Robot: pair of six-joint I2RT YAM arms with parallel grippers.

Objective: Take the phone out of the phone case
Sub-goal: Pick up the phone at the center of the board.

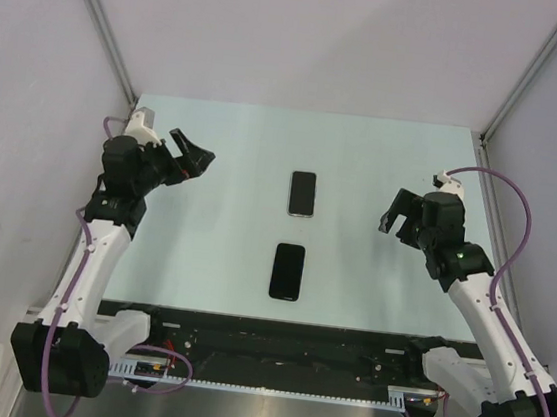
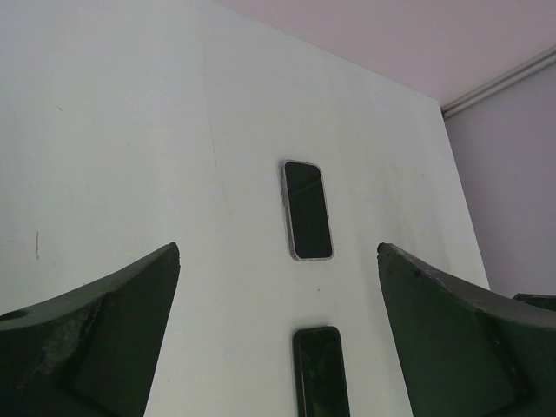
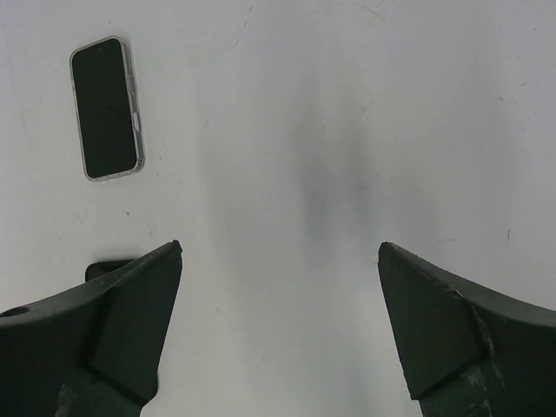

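Two flat dark slabs lie in the middle of the pale table. The far one is a phone-shaped slab with a clear or silvery rim [image 1: 302, 193], also in the left wrist view [image 2: 308, 210] and the right wrist view [image 3: 106, 108]. The near one is an all-black glossy slab [image 1: 287, 271], seen in part in the left wrist view [image 2: 321, 373]; its corner [image 3: 109, 265] peeks past my right finger. I cannot tell which is the phone and which the case. My left gripper [image 1: 192, 158] [image 2: 278, 252] is open and empty, left of them. My right gripper [image 1: 390, 219] [image 3: 280, 248] is open and empty, to their right.
Grey walls with metal corner posts [image 1: 106, 43] close the table on the left, back and right. A black rail [image 1: 283, 345] with the arm bases runs along the near edge. A purple cable [image 1: 519, 221] loops off the right arm.
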